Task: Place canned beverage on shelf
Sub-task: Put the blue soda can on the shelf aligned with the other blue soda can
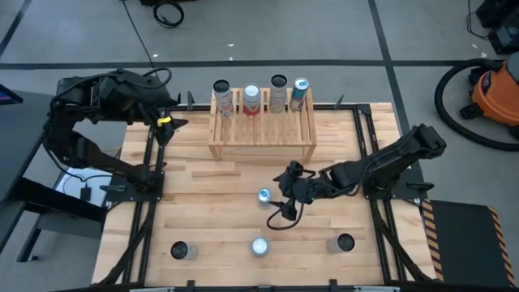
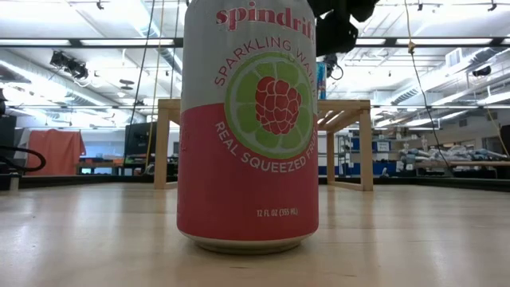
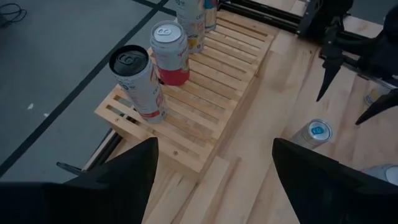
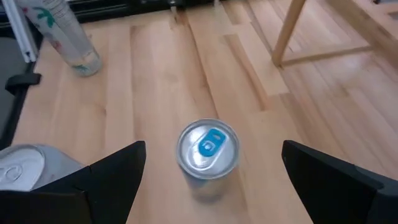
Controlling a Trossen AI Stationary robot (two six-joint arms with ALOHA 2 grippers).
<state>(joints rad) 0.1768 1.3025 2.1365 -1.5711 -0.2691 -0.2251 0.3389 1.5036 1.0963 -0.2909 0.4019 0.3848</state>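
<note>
Shelf: pale wood rack at the far middle of the table, long axis running left to right, slats running front to back. Four cans stand upright along its back edge; in the low view only its legs and top rail show, most of it hidden behind a pink and grey can that fills the middle of that picture, top cut off.

Blue-tab can: upright on the table in front of the shelf, near the middle, silver lid up. Its label cannot be read in any view.

Right gripper: well above the table, near the blue-tab can, fingers spread wide — nothing between them. The right wrist view shows the can ahead between the two fingers, untouched.

Left gripper: raised at the far left corner, beside the shelf's left end, fingers apart and empty.

Other cans along the near edge: a dark-topped one at left, a silver one in the middle, a dark-topped one at right — all upright, only the middle one's label, spindrift, can be made out.
</note>
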